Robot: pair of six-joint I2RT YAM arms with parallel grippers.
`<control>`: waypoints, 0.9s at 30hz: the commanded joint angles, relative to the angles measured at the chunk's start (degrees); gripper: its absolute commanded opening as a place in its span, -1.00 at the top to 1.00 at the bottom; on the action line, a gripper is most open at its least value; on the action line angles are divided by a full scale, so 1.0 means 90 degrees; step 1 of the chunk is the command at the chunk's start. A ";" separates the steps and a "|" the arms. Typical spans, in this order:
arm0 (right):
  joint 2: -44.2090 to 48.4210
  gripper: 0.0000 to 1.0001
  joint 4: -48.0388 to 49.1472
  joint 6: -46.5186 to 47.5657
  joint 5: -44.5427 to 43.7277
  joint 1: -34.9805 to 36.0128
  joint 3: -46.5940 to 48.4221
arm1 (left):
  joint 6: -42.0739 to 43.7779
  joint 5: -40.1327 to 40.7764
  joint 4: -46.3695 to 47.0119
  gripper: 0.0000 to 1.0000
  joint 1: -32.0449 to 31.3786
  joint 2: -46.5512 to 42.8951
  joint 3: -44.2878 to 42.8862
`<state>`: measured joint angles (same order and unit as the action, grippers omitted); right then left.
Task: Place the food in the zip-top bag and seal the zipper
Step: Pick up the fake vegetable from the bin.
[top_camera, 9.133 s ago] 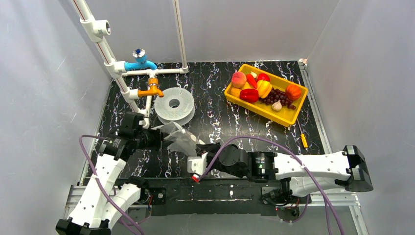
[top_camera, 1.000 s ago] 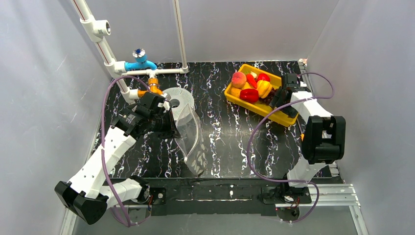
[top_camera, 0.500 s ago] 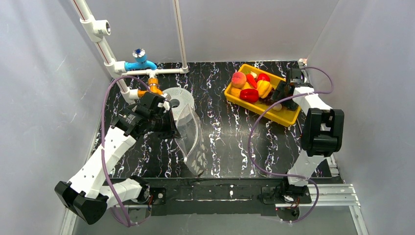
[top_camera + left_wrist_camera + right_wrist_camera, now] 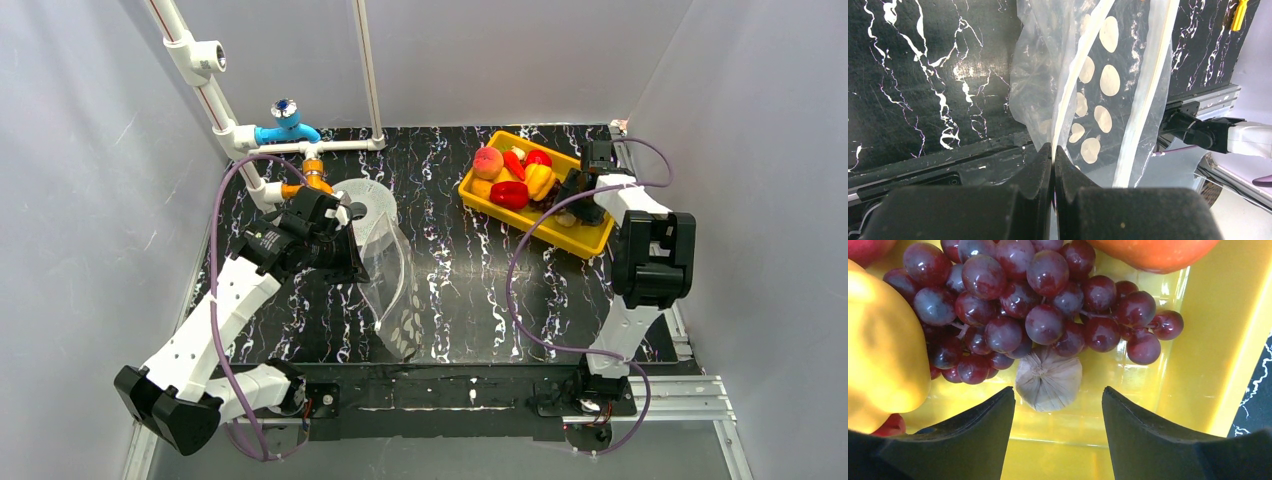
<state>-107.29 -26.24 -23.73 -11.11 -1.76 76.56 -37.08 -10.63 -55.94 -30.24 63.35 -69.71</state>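
1. Since the earliest frame the right arm has left the near edge. The left gripper (image 4: 345, 262) has turned with the zip-top bag (image 4: 385, 270), nearly in place beside the grey spool (image 4: 372, 205), and the right gripper (image 4: 575, 195) has swung out to the yellow tray (image 4: 590, 243).
2. Left gripper (image 4: 1053, 150): its fingers are pressed together, pinching a pale edge strip of the bag.
3. The bag (image 4: 1098, 90) hangs from that pinch, its lower end on the black table (image 4: 460, 280). A zipper (image 4: 1147, 90) strip runs along its far side.
4. Food lies in the tray: a yellow pepper (image 4: 883, 340), purple grapes (image 4: 1013, 305) and a garlic bulb (image 4: 1049, 380).
5. Right gripper (image 4: 1058, 395): its fingers are spread either side of the garlic bulb, touching nothing.
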 commanded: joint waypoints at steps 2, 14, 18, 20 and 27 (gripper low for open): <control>-0.0301 -0.43 -0.0129 0.0056 0.0220 -0.0024 0.0499 | 0.0058 -0.0050 -0.0192 1.00 -0.0029 -0.0045 -0.0109; -0.0419 -0.08 -0.0276 0.0119 0.0450 -0.0068 0.0613 | 0.0018 -0.0039 -0.0249 1.00 -0.0029 -0.0124 -0.0072; 0.0078 0.10 -0.0156 -0.0008 0.0242 -0.0066 0.0276 | 0.0007 -0.0058 -0.0263 1.00 -0.0030 -0.0170 -0.0023; 0.0533 0.15 0.0095 -0.0097 0.0050 -0.0063 -0.0089 | 0.0007 -0.0051 -0.0265 1.00 -0.0029 -0.0183 -0.0021; 0.2151 0.27 0.0785 -0.0246 0.0350 -0.0052 -0.0808 | 0.0004 -0.0084 -0.0238 1.00 -0.0029 -0.0119 -0.0067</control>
<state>-95.78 -25.36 -24.30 -9.74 -2.13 69.95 -37.15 -10.66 -57.01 -30.24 63.07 -69.71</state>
